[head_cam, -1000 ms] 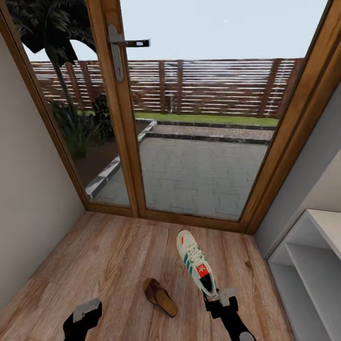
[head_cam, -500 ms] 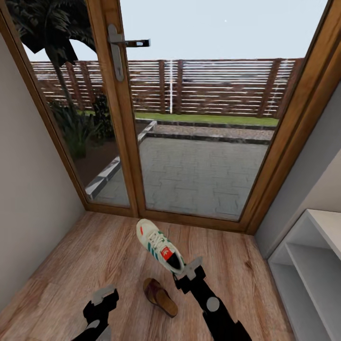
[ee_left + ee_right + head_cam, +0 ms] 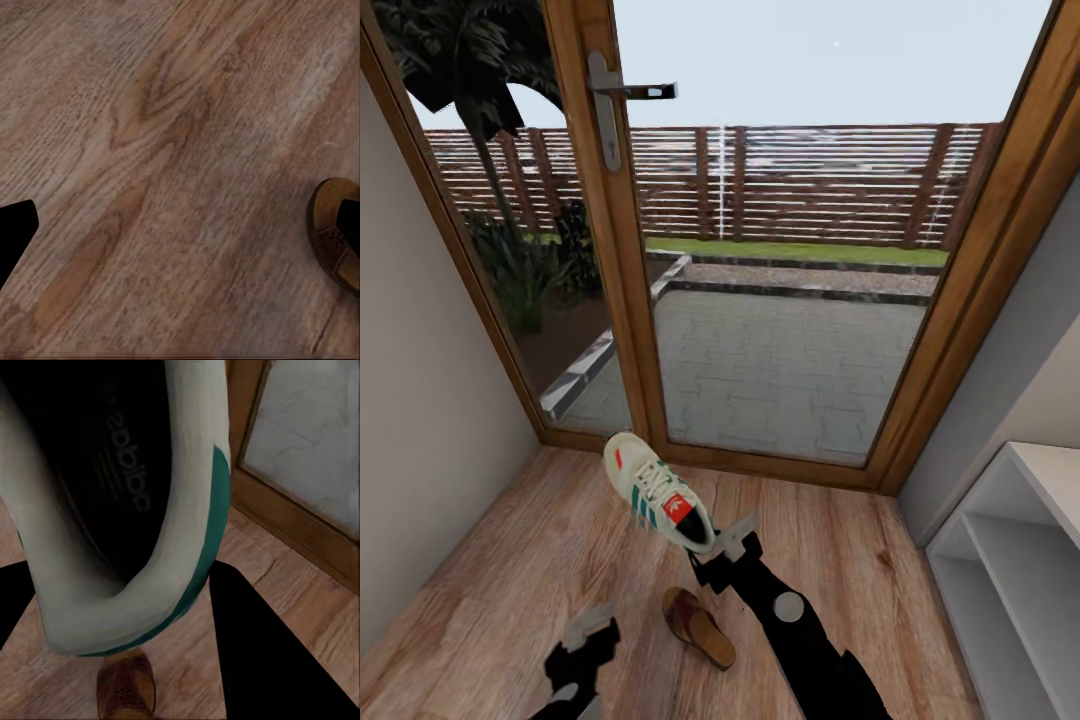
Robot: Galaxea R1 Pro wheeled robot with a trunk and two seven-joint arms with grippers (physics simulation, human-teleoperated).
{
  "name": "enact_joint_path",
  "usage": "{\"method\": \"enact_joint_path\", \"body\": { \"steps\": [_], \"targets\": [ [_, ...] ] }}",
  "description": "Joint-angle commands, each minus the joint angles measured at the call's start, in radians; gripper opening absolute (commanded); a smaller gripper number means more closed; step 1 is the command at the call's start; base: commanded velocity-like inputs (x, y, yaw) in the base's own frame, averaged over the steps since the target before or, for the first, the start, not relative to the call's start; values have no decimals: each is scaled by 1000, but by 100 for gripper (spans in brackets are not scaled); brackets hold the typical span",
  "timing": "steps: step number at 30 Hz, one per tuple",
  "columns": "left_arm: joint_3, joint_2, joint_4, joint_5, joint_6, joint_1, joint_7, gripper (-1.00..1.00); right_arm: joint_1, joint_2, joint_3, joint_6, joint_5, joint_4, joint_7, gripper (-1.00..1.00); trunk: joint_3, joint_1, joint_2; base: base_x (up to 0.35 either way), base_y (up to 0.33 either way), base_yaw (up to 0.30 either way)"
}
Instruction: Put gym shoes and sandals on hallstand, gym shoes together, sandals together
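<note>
**Shoe in right jaws, rack on the far side**

The right gripper (image 3: 712, 552) has its jaws closed on the heel collar of one gym shoe (image 3: 657, 491), held clear of the floor (image 3: 510, 560). The shoe's long axis runs from the jaws up and away toward the glass door (image 3: 780, 300), toe nearest the door frame. The rack (image 3: 1000, 560) stands well to the other side of the right arm from the shoe, so in my judgement the coming move must swing the shoe back across toward it. One sandal (image 3: 698, 626) lies on the floor just beside that arm, nearer the left gripper (image 3: 592, 630); its jaws hold nothing, and I cannot tell how wide they stand.
</note>
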Motion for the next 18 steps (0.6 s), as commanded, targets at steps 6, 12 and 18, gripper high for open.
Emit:
{"method": "enact_joint_path", "body": {
  "steps": [6, 12, 18],
  "targets": [
    [2, -13, 1, -1, -4, -1, 2, 100, 0, 0, 4, 197, -8, -251, 46, -100, -1, 0, 0, 0, 0, 0],
    [2, -14, 1, -1, -4, -1, 3, 100, 0, 0, 1, 206, -7, -258, 99, -100, -1, 0, 0, 0, 0, 0],
    [2, -14, 1, -2, -6, -1, 3, 100, 0, 0, -4, 207, -8, -261, 110, -100, -1, 0, 0, 51, -41, 0]
  ]
}}
